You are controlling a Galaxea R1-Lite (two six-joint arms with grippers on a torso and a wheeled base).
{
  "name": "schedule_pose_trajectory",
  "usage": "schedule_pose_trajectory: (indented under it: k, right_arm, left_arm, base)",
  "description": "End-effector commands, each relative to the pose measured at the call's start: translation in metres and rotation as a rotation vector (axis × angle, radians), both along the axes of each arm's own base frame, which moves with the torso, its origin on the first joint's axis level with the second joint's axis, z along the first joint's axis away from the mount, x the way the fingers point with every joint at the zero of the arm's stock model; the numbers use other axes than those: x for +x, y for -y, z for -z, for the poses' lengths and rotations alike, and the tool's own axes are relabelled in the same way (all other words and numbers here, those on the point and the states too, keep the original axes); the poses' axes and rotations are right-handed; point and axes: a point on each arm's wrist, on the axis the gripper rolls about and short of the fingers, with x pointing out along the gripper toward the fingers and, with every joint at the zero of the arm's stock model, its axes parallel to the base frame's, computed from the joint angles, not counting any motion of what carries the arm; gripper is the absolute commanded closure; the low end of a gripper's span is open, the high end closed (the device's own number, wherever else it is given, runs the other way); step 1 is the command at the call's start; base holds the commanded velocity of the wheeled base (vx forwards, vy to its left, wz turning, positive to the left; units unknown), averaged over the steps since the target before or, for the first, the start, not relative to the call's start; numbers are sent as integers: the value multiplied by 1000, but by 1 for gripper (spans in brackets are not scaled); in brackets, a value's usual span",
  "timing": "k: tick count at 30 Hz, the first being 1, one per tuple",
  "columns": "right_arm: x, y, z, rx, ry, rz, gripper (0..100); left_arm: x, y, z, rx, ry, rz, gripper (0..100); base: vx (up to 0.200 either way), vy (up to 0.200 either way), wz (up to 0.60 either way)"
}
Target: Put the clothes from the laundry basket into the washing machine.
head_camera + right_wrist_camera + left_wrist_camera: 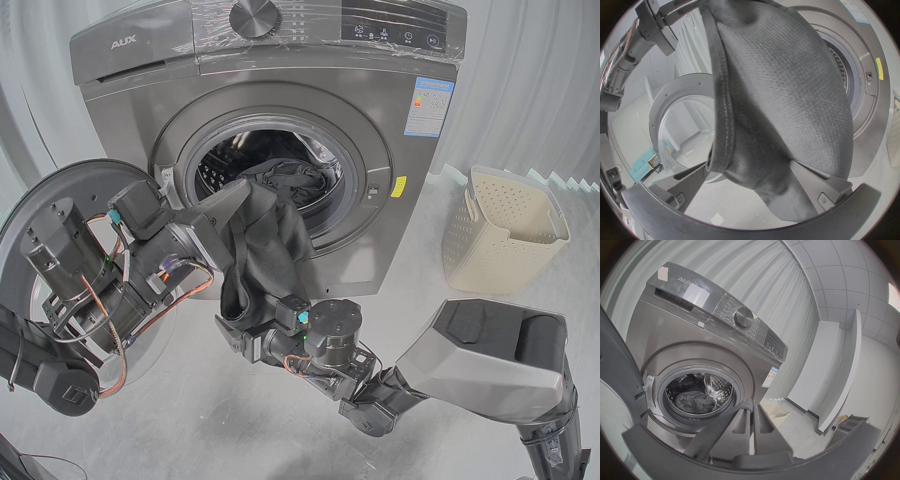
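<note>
Currently 1 dark garment point(269, 244) hangs in front of the washing machine point(375, 106), with its top edge at the lip of the drum point(215, 165) and its tail sagging low. My left claw point(752, 407) is closed tight on that top edge, a fold of cloth pinched between its 2 fingers. My right claw point(749, 168) sits below with its fingers spread wide. The tail droops between them, unclamped as far as I can judge. A dark bundle point(294, 175) lies inside the perforated steel drum. The basket point(506, 231), pale plastic with punched holes, stands well apart on the right.

Assessment: the cloth is a fine, pitted knit with a stitched hem, and it looks soft, limp and light. I expect it to fold and trail, and it could catch on the drum's lip. The best hold, in my view, is a bunched handful at the low tail, so the slack lifts clear over the lip.
</note>
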Motion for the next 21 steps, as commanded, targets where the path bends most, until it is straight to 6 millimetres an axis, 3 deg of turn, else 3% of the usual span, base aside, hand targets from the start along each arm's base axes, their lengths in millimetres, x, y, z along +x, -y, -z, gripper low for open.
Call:
schedule_pose_trajectory:
  k: [1, 9, 10, 16, 21]
  right_arm:
    - [7, 2, 3, 1, 1, 18, 0]
    - [10, 3, -3, 13, 9, 26, 0]
    - [10, 3, -4, 17, 10, 26, 100]
    - [-2, 7, -18, 26, 16, 12, 100]
    - [-26, 31, -40, 7, 2, 1, 100]
  left_arm:
    - [0, 0, 0, 0, -2, 1, 100]
    - [0, -1, 1, 1, -4, -2, 100]
    - [0, -1, 1, 0, -3, -2, 100]
    - [6, -1, 6, 10, -17, -15, 100]
    - [14, -6, 10, 15, -32, -58, 100]
  base:
    - [0, 0, 0]
    - [0, 0, 0]
    - [0, 0, 0]
    - [0, 0, 0]
    - [0, 0, 0]
